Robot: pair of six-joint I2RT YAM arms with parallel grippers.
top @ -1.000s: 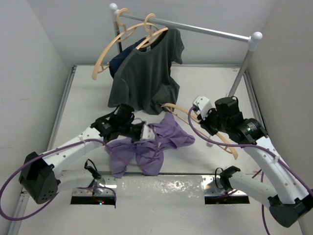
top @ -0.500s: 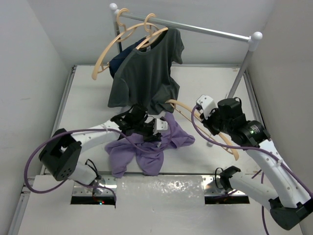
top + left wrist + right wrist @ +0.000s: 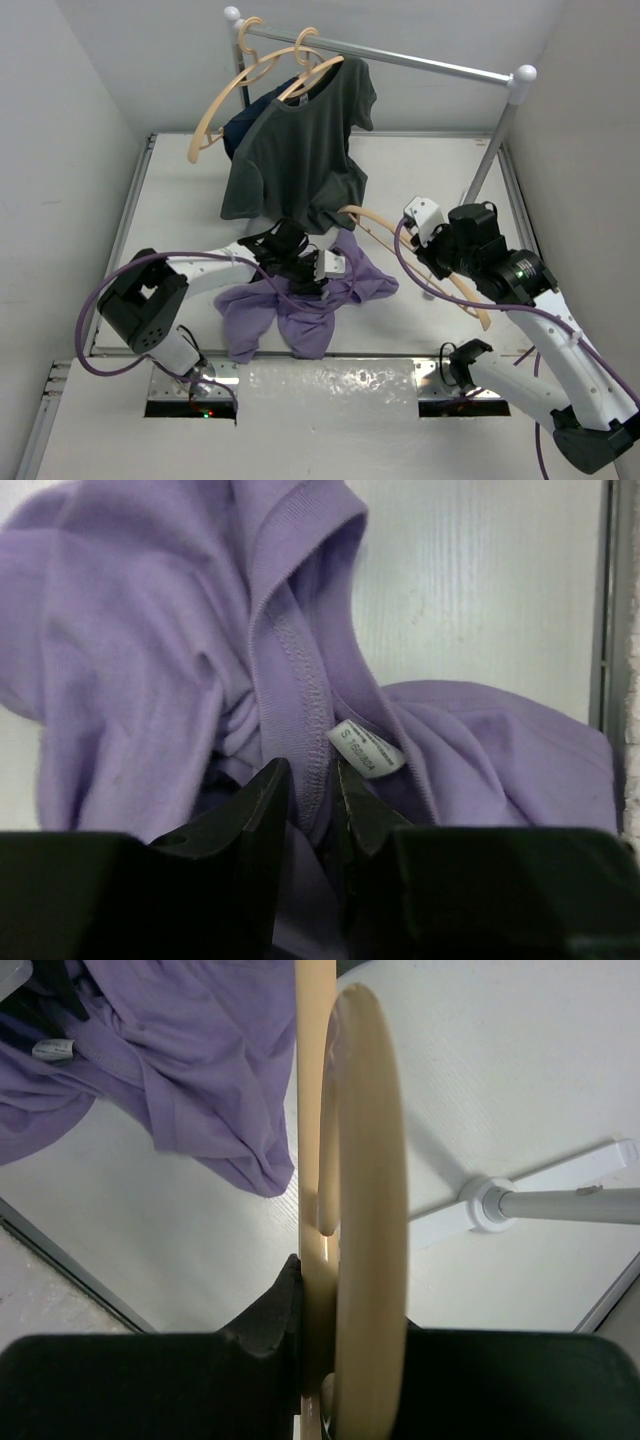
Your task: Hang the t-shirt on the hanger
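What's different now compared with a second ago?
The left gripper moved down onto the t-shirt at its collar, which now lies between its fingers; whether it is clamped is unclear. The right gripper kept hold of the hanger, barely shifting; the t-shirt lies much as before.

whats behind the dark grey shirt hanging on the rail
A navy garment shows past the left edge of the dark grey t-shirt, hanging from the same rail. The shirt covers most of it, so its shape cannot be seen, but its hanger can.
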